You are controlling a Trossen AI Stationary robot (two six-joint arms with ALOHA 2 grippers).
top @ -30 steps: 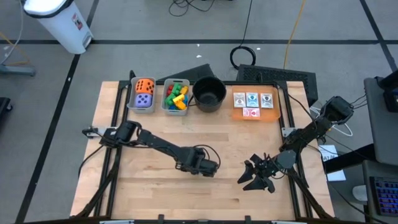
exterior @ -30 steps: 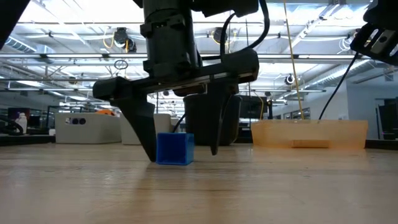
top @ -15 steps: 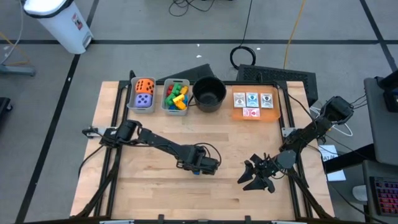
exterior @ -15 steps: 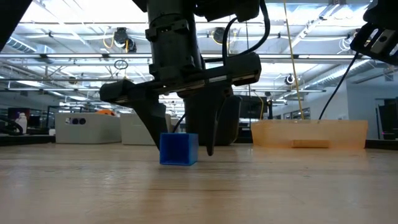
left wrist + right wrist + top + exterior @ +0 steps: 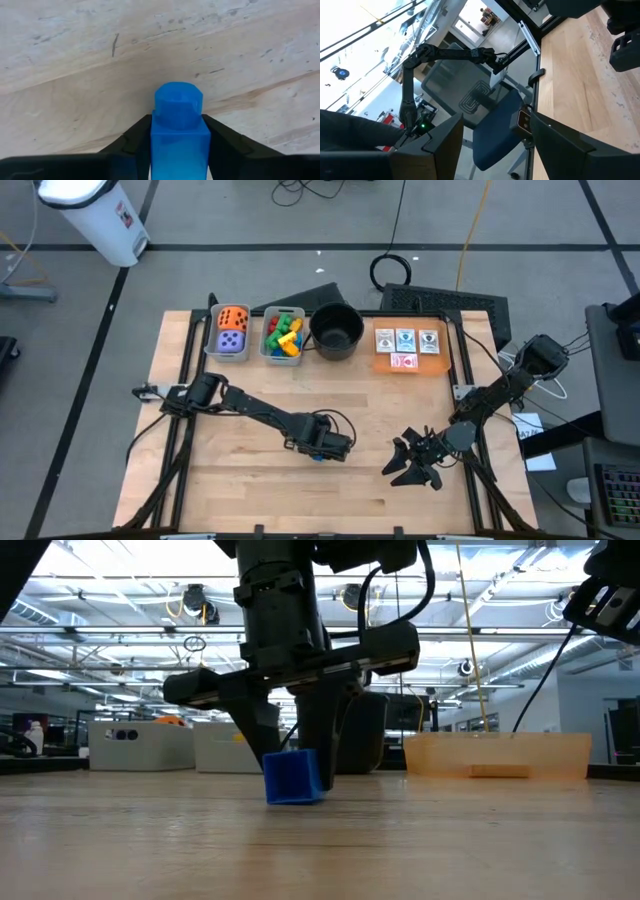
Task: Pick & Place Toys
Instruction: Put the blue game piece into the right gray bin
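Left gripper [image 5: 297,778] clamps a blue block [image 5: 293,777] at the bench's [image 5: 250,480] centre, block tilted but touching the wood. Step in hand: pick-up; next, I judge, lift and carry to the block bin [image 5: 282,337] at the far edge. Right gripper [image 5: 412,464] waits part-open and empty near the right edge. Bare wood; workshop behind.

Upper left of the high view: an orange die [image 5: 233,318] with dark spots above a purple die [image 5: 231,340], both in a pale grey bin [image 5: 211,341]. The neighbouring grey bin [image 5: 266,334] holds yellow, green, red and blue blocks [image 5: 284,336]. The pot [image 5: 336,332] is black. White-edged cards [image 5: 405,340] look bluish, one card [image 5: 403,362] red. At frame centre, a plain bright blue block [image 5: 293,777] sits on pale, grain-streaked wood [image 5: 380,410].
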